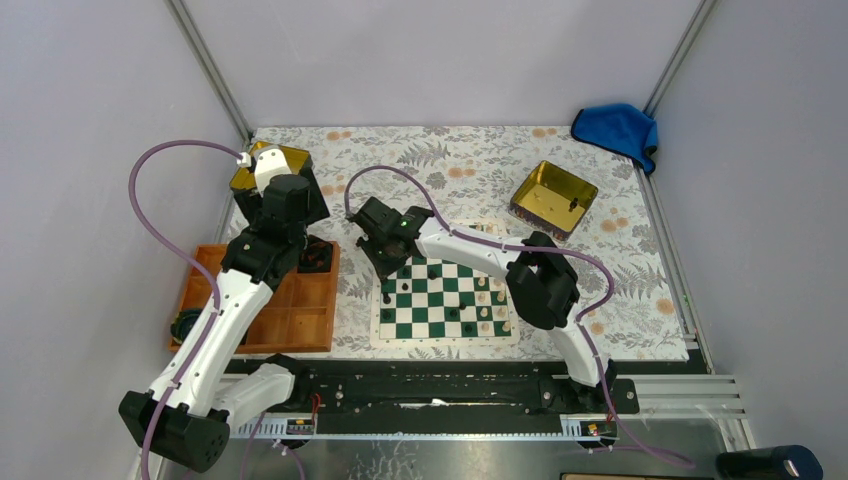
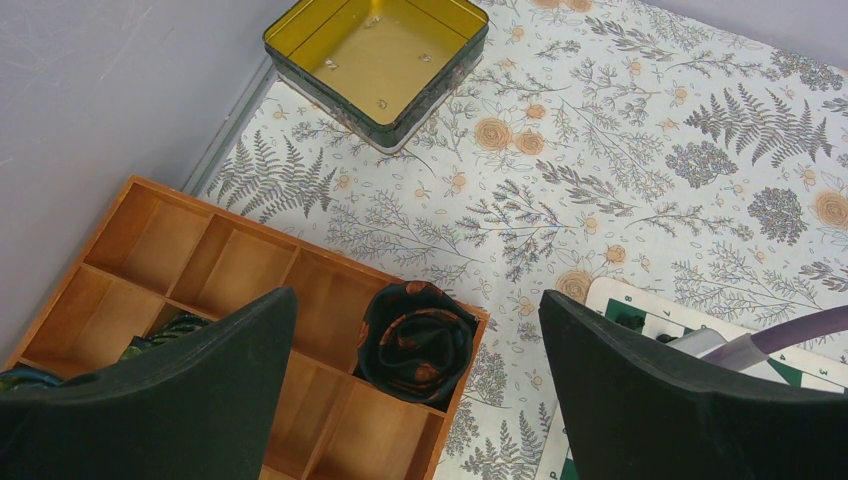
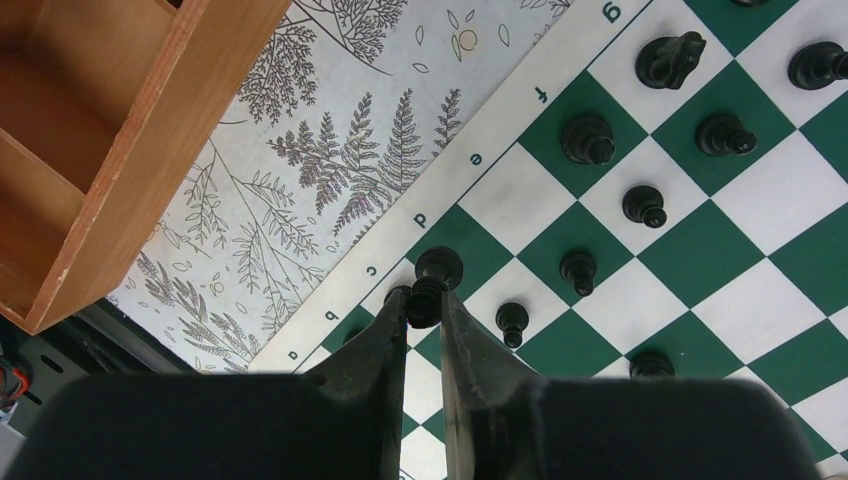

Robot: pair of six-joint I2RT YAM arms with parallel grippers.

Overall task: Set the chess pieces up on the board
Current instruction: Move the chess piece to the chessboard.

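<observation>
Here the right gripper is pinched on one black piece, its two fingers narrow around the stem, over a green square in the outer row of the board, just beside the letter d on the white border. Whether the base touches the mat cannot be told. In the top view this spot lies at the board's 9 o'clock edge, and the right arm reaches over the board from 4 o'clock. Toward 1 to 3 o'clock of the held piece in the wrist view, eight more black pieces stand apart on their own squares, one of them a knight; a ninth is cut off by the top edge. The nearest pawn stands just beside the right finger, not touching. A few cream figures stand at the board's 3 o'clock side, too small to count. At 9 o'clock of the board lies one orange wooden tray, near but apart, with two rolled dark patterned cloths in its compartments. The left gripper hangs above one of the rolls, fingers spread wide, nothing between them. There are two gold tins: a left tin at the board's 10 o'clock and a right tin at 1 o'clock. One blue cloth lies in the far corner at 1 o'clock, all on a floral tablecloth.
</observation>
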